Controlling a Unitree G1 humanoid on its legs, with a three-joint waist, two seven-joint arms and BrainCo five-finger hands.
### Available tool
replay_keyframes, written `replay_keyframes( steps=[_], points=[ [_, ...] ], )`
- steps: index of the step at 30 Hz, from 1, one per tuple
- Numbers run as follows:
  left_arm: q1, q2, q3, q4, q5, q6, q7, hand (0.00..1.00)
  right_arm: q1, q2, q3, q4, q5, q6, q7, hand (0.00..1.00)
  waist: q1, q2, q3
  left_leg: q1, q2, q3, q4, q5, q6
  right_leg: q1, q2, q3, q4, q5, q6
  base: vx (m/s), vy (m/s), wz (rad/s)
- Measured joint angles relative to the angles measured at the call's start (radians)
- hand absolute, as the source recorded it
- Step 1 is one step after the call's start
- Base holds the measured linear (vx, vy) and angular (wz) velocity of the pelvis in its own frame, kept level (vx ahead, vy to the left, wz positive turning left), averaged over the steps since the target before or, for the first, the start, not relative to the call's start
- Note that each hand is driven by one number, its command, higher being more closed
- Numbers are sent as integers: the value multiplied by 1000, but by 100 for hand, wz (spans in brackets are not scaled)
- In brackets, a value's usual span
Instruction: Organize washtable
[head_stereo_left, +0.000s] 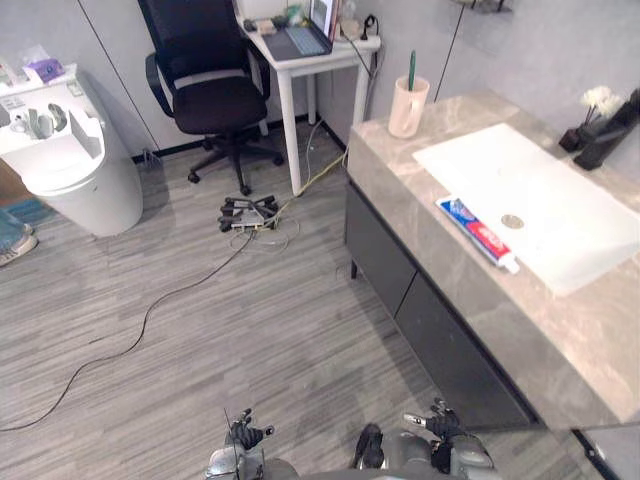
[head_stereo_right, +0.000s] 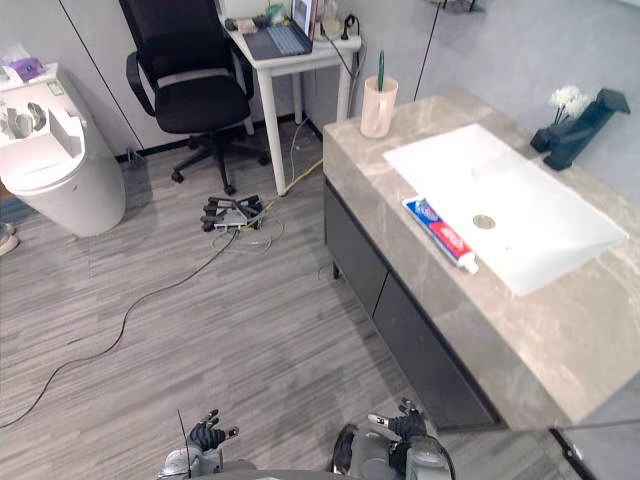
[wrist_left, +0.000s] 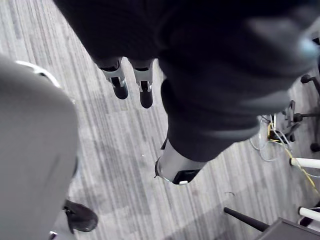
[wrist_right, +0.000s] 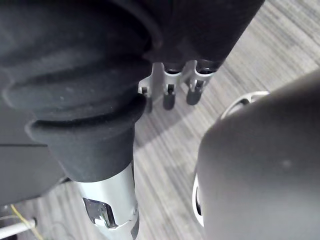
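The grey stone washtable (head_stereo_left: 400, 175) with dark drawers stands at the right, holding a white sink (head_stereo_left: 570, 225). A red, white and blue toothpaste tube (head_stereo_left: 480, 235) lies on the sink's near rim. A pink cup (head_stereo_left: 408, 108) with a green toothbrush (head_stereo_left: 411, 70) stands upright at the counter's far corner. My left hand (head_stereo_left: 245, 437) and right hand (head_stereo_left: 440, 428) hang low over the floor, well short of the washtable. Both are open, with relaxed fingers (wrist_left: 120, 85) (wrist_right: 169, 95) holding nothing.
A black faucet (head_stereo_left: 612, 135) and white flowers (head_stereo_left: 598, 100) sit behind the sink. On the floor stand a white toilet (head_stereo_left: 70, 165), a black office chair (head_stereo_left: 210, 90) and a white desk (head_stereo_left: 310, 60) with a laptop. Cables (head_stereo_left: 248, 214) trail across the wood floor. A person's shoe (head_stereo_left: 12, 240) shows at the left edge.
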Motion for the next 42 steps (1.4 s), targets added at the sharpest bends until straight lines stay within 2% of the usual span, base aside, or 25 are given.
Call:
replay_keyframes(
  steps=[1, 2, 4, 6, 7, 9, 10, 11, 12, 13, 14, 17, 19, 21, 23, 25, 26, 29, 30, 33, 35, 37, 39, 41, 42],
  points=[
    [10, -9, 8, -33, 0, -1, -1, 0, 4, -3, 1, -1, 0, 4, -2, 0, 16, 2, 2, -58, 37, -32, 175, -1, -7, 37, 26, 22, 1, -25, -8, 282, 12, -65],
    [18, -5, 8, -53, 0, -1, -7, 0, 7, 1, 1, 1, 2, 6, -3, 0, 20, -9, 5, -100, 40, -37, 256, -4, -4, 66, 34, 46, -5, -45, -12, 264, 24, -64],
    [22, 0, 6, -62, -2, -2, -12, 0, 11, 4, 1, -1, 13, 12, -4, 0, 18, -14, 4, -159, 28, -28, 246, -18, 20, 107, 41, 86, -41, -54, -5, 266, 33, -59],
    [15, 0, 4, -64, -5, -7, -13, 0, 5, 4, -2, 0, 26, 22, -5, 0, 20, -17, 5, -208, 1, -44, 126, -38, 55, 137, 41, 136, -72, -44, 12, 338, 120, -72],
    [13, 0, 1, -64, -6, -10, -12, 0, 4, 5, -2, 7, 38, 22, -5, 0, 23, -21, 4, -218, -46, -84, -24, -43, 61, 147, 30, 174, -88, -30, 34, 347, 242, -103],
    [13, -4, 0, -61, -6, -15, -9, 0, -4, 5, -3, 17, 42, 20, -6, 0, 31, -25, 5, -210, -130, -214, -284, -34, 49, 142, 16, 254, -88, -32, 64, 294, 297, -123],
    [15, -9, -5, -57, -6, -16, -8, 0, -3, -1, -3, 15, 43, 18, -9, 0, 31, -8, 0, -192, -157, -305, -421, 32, 17, 130, 22, 304, -78, -42, 95, 236, 326, -130],
    [16, 0, -5, -49, -13, -19, -5, 0, 4, 4, -2, 21, 43, 21, -19, 0, 39, -24, -5, -167, -173, -288, -411, 80, 46, 133, 13, 356, -70, -54, 123, 236, 295, -115],
    [15, 8, -5, -47, -13, -18, 1, 0, 16, 16, -4, 16, 47, 20, -23, 0, 39, -37, -13, -158, -183, -270, -417, 68, 56, 133, -1, 367, -77, -54, 128, 246, 261, -89],
    [11, 20, -5, -38, -13, -18, 6, 0, 37, 38, -8, 14, 47, 19, -26, 0, 34, -69, -32, -155, -195, -232, -397, 34, 69, 133, -24, 393, -86, -49, 141, 200, 190, -62],
    [5, 27, -5, -30, -13, -17, 6, 0, 44, 47, -17, 9, 45, 18, -24, 0, 39, -76, -36, -152, -196, -206, -371, 5, 82, 133, -37, 399, -70, -46, 147, 234, 264, -79],
    [5, 35, -10, -4, -11, -16, 6, 0, 49, 55, -22, -3, 43, 16, -19, 0, 44, -81, -38, -66, -197, -70, -364, -54, 129, 8, -109, 375, 193, -14, 164, 183, 274, -108],
    [7, 40, -37, 7, -7, -16, 6, 0, 47, 41, -22, -11, 42, 12, -18, 0, 36, -76, -37, -10, -195, -5, -384, -69, 143, -47, -166, 287, 322, 25, 137, 130, 179, -89],
    [7, 41, -47, 21, -7, -16, 6, 0, 39, 35, -20, 1, 37, -3, -17, 0, 32, -71, -37, 66, -194, 67, -455, -66, 143, -60, -207, 146, 361, 8, 127, 119, 81, -90],
    [4, 45, -68, 47, -7, -16, 6, 0, 19, 26, -18, 20, 37, -9, -17, 0, 14, -59, -38, 106, -186, 114, -500, -61, 134, -61, -195, 43, 305, -19, 132, 136, 24, -73],
    [-16, 55, -100, 80, -4, -16, 3, 0, 0, 16, -9, 44, 34, -8, -19, 0, 12, -54, -39, 120, -183, 154, -527, -53, 120, -69, -145, -19, 131, -11, 137, 197, -62, -66],
    [-28, 69, -118, 94, -2, -15, 3, 0, -6, 12, -2, 59, 34, -7, -20, 0, 15, -60, -36, 121, -196, 150, -536, -51, 115, -50, -117, -22, 22, 19, 75, 224, -113, -58],
    [-38, 41, -135, 99, 4, -14, 2, 0, -18, -17, -14, 59, 29, -9, -19, 0, 8, 4, -24, 135, -174, 88, -549, -37, 93, -18, -58, -14, -38, 25, 60, 190, -124, -33],
    [-38, 37, -135, 98, 5, -14, 2, 0, -19, -18, -21, 59, 30, -9, -20, 0, 6, 8, -23, 132, -167, 79, -520, -35, 91, -6, -53, -16, -47, 20, 61, 175, -142, 7],
    [-24, 26, -109, 56, 5, -15, -11, 0, -3, -12, -19, 52, 31, -7, -23, 0, 19, 6, -14, 6, -71, 10, -126, -16, 54, 113, 4, -21, -123, 9, 51, 115, -139, 2],
    [-3, 18, -104, 6, -3, -19, -15, 0, 1, -14, -19, 50, 32, -5, -24, 0, 26, 14, -13, -54, -36, -27, 14, -23, 51, 140, 25, 5, -124, -9, 53, 87, -48, -43],
    [0, 18, -105, 5, -4, -25, -15, 0, 0, -14, -20, 51, 38, -5, -24, 0, 25, 14, -13, -87, -46, -39, -33, -26, 57, 146, 29, 41, -127, -13, 59, 93, 27, -67],
    [-4, 19, -105, 6, -8, -24, -12, 0, -7, -13, -20, 51, 44, -2, -25, 0, 28, 10, -14, -88, -109, -133, -258, -36, 72, 142, 26, 112, -128, -5, 73, 152, 115, -88],
    [-3, 20, -109, 7, -8, -25, -10, 0, -8, -13, -20, 54, 47, -3, -25, 0, 29, 12, -17, -58, -158, -220, -416, -18, 50, 133, 20, 151, -122, 0, 88, 168, 156, -66],
    [-3, 27, -115, 16, -8, -24, -9, 0, -6, -9, -21, 59, 50, -3, -26, 0, 30, -11, -28, -26, -184, -204, -465, 0, 64, 133, 10, 177, -137, 9, 111, 167, 134, -46]
  ],
)
